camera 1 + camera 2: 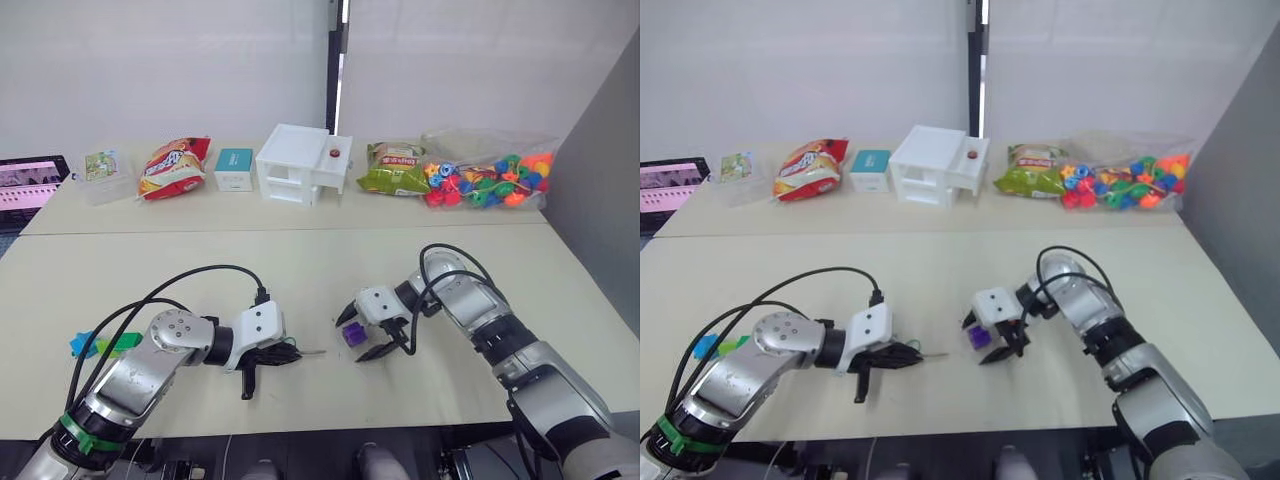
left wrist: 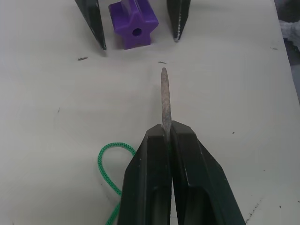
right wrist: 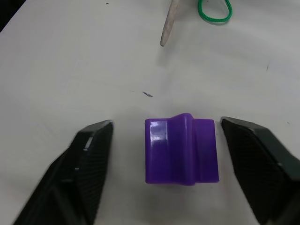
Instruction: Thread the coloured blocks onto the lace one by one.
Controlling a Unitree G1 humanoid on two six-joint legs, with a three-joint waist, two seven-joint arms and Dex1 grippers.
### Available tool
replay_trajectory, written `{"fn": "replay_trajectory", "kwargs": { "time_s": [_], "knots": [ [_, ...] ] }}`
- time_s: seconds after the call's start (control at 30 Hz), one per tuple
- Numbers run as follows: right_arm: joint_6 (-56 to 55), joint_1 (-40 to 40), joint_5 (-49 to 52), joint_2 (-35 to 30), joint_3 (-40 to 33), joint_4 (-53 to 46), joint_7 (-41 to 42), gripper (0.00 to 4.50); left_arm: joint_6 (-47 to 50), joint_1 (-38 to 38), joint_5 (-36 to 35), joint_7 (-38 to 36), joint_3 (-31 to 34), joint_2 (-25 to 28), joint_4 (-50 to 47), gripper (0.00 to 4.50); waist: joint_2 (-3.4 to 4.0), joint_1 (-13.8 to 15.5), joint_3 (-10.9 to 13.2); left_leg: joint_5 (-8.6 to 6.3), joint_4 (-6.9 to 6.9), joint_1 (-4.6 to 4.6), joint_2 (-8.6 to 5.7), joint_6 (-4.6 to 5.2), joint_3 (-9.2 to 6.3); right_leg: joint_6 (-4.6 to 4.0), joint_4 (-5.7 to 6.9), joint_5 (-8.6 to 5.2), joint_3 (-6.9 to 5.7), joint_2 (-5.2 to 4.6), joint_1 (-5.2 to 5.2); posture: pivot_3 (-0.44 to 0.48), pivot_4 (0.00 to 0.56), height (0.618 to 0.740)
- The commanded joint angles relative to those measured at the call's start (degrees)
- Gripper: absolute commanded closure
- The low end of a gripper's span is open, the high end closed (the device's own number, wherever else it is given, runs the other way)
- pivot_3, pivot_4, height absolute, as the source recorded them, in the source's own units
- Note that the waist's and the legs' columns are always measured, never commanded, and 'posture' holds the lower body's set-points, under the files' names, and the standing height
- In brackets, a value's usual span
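Note:
A purple block [image 3: 182,150] lies on the table between the two spread fingers of my right gripper [image 3: 166,123], which is open and not touching it. My left gripper [image 2: 167,129] is shut on the lace's stiff pale tip [image 2: 164,93], which points at the block's hole [image 2: 137,32] from a short way off. The green lace [image 2: 105,164] loops on the table beside the left fingers. At the table's left, behind my left arm, lie a blue block [image 1: 80,344] and a light green block [image 1: 118,342].
Along the back table stand a clear bag of bright round beads [image 1: 490,180], snack bags [image 1: 175,166], a white box [image 1: 300,163], a small teal box [image 1: 234,168] and a tablet [image 1: 30,182]. A grey panel [image 1: 600,180] borders the right side.

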Motion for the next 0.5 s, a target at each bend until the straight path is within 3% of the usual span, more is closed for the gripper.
{"fn": "replay_trajectory", "kwargs": {
  "time_s": [0.03,0.13,0.23,0.5],
  "knots": [
    [-0.8,0.1,-0.5,0.5,-1.5,1.5,-1.0,2.21,-0.2,0.0,-0.6,0.3,0.9,0.8,-2.2,4.5,0.0,-0.1,0.0,0.0,0.0,0.0,0.0,0.0,0.0,0.0,0.0,0.0,0.0,0.0,0.0,0.0,0.15,0.74],
    [0.3,1.5,-0.2,0.6,-2.5,1.1,-2.8,3.13,1.2,-1.2,-0.8,0.6,0.4,0.4,-2.1,4.5,0.0,-0.2,0.0,0.0,0.0,0.06,0.0,0.0,0.0,-0.01,0.02,0.0,0.01,0.0,0.04,0.0,0.15,0.74],
    [4.9,4.1,0.7,0.3,-3.9,-3.8,-4.8,3.13,2.6,-2.7,-0.2,1.4,-0.4,-0.1,-1.9,4.5,0.0,-0.1,0.0,0.0,0.01,0.08,0.0,0.0,0.0,-0.01,0.03,0.0,0.0,0.0,0.08,0.0,0.15,0.74],
    [31.4,16.6,2.1,-2.1,-5.9,-32.8,-13.2,3.13,8.4,-6.1,0.9,4.3,-3.7,-1.2,-2.4,4.5,0.01,0.1,0.0,-0.01,-0.03,0.04,-0.01,0.02,-0.03,-0.01,0.03,0.0,0.02,0.02,0.03,0.0,0.15,0.74]
  ]
}}
